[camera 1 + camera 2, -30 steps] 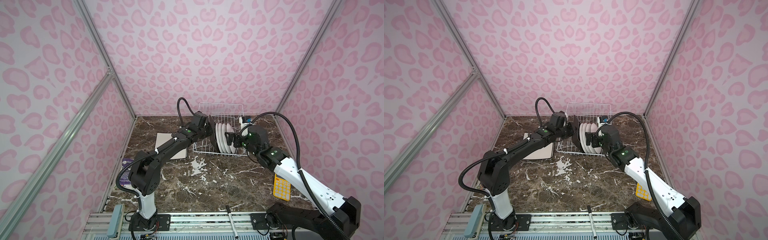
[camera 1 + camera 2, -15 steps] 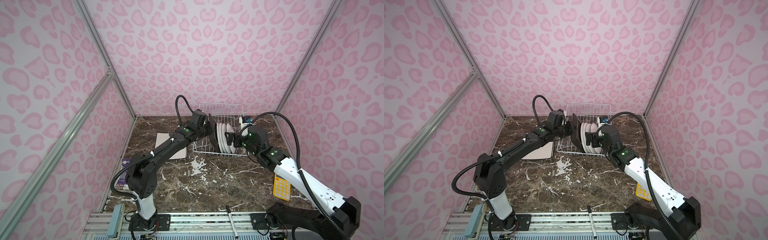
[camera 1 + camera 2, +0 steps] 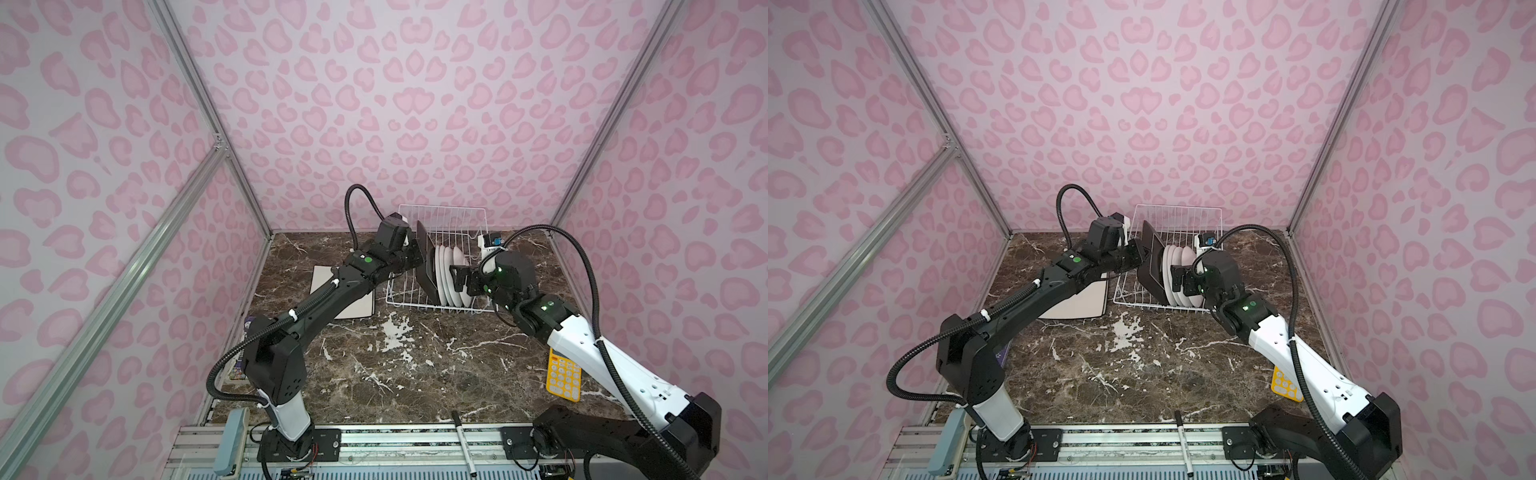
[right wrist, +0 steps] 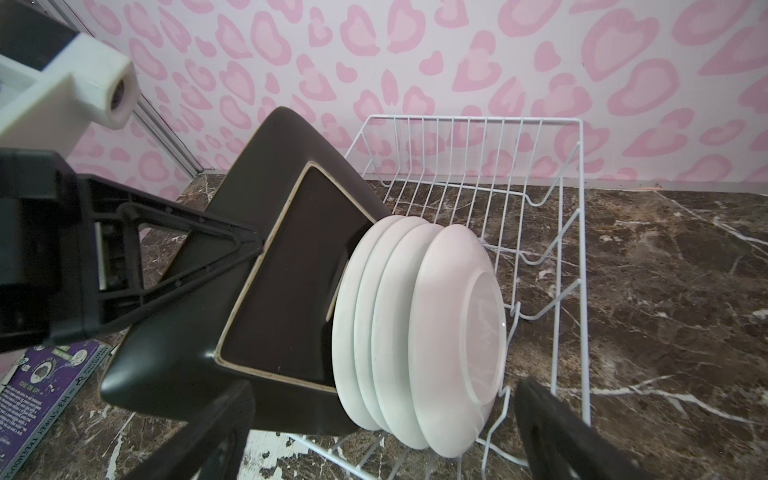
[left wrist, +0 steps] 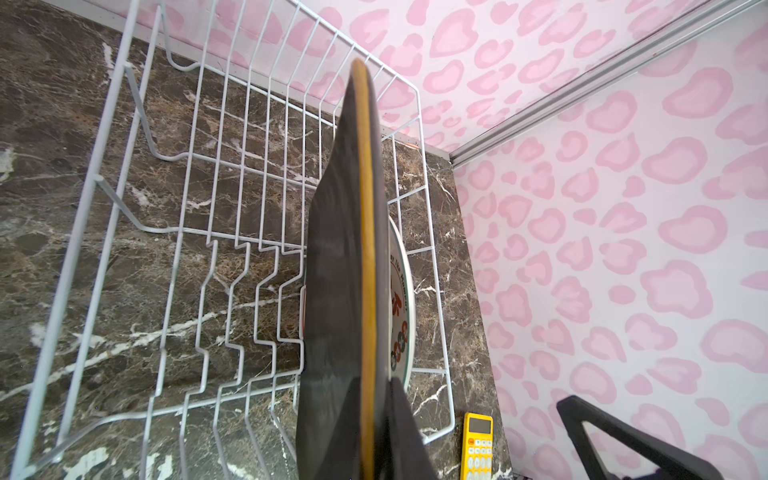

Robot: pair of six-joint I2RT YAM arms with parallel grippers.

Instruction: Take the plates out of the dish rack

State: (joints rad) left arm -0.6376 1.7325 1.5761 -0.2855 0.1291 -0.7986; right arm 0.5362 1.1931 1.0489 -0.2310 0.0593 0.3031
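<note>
On the left, a white square plate [image 3: 322,278] is lying flat on the table [image 3: 374,374]. Your left gripper [image 3: 415,255] is clamping shut on the rim of the dark square plate [image 3: 428,272], which is tilting inside the dish rack [image 3: 440,207] beside four round white plates [image 3: 451,276]. Your right gripper [image 3: 459,279] is hovering wide open just beside them, holding nothing.

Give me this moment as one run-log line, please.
left gripper: shut on dark plate | right gripper: open, near round plates | rack: four round plates standing
</note>
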